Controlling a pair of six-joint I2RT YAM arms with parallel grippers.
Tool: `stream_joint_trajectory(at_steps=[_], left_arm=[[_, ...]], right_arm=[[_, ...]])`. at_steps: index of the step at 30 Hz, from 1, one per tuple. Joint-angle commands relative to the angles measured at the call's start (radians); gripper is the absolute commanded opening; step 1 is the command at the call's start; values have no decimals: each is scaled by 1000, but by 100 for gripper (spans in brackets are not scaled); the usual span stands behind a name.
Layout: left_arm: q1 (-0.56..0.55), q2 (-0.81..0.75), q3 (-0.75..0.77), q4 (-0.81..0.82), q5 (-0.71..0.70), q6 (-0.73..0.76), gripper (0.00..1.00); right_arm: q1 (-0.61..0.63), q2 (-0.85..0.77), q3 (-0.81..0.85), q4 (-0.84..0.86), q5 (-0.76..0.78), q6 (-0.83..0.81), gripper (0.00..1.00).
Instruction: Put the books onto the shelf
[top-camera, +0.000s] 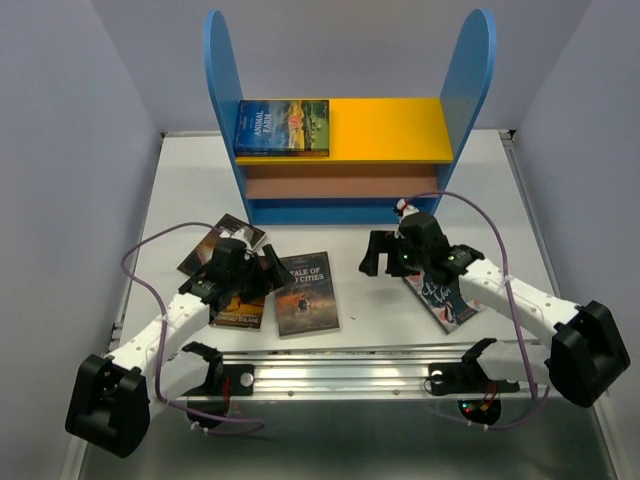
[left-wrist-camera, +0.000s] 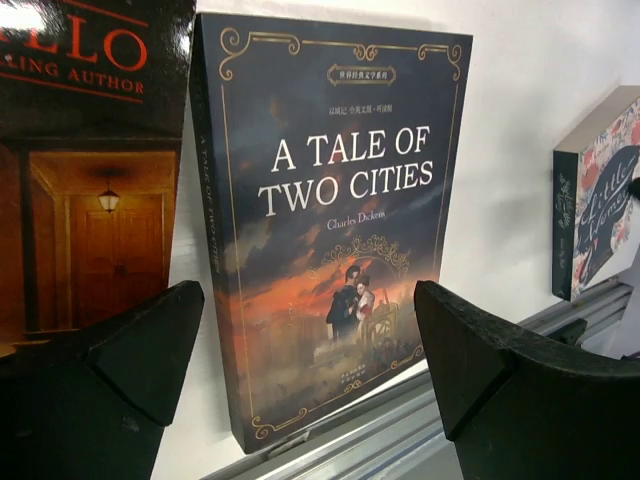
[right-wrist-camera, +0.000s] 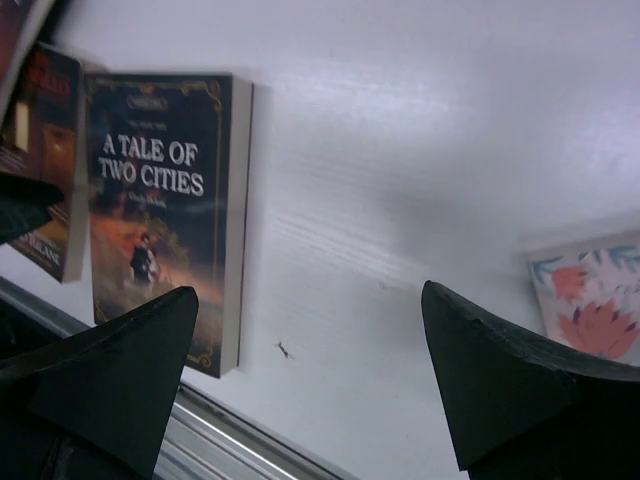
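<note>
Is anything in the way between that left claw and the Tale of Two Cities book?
Nothing visible does. The left gripper stands open, and A Tale of Two Cities lies flat and uncovered just ahead of it.

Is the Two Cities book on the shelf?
No, the Two Cities book lies flat on the table, in front of the shelf.

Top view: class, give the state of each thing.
Shelf: upright, one book on its top board.
Animal Farm book: flat on the shelf.
A Tale of Two Cities book: flat on table.
Little Women book: flat on table.
Dark books at left: flat on table.
Left claw: open, empty.
Right claw: open, empty.
</note>
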Motion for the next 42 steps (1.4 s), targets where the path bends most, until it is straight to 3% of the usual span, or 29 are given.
stream_joint_trajectory(at_steps=[1, 4, 9, 12, 19, 27, 42], left_arm=[[-8, -29, -43, 91, 26, -37, 99], [-15, -24, -109, 155, 55, -75, 97], [-52, 28, -130, 208, 43, -79, 78], [-64, 80, -127, 203, 28, -71, 73], [-83, 141, -126, 237, -5, -79, 64], [-101, 221, -89, 273, -5, -82, 43], [-147, 284, -68, 315, 5, -134, 38]], right_arm=[[32, -2, -89, 164, -169, 110, 100], [52, 16, -139, 247, -181, 142, 100], [62, 77, -175, 343, -190, 198, 100], [72, 105, -184, 400, -201, 219, 100], [82, 174, -175, 451, -224, 242, 100], [102, 309, -124, 500, -324, 271, 100], [102, 275, -73, 577, -491, 302, 100]])
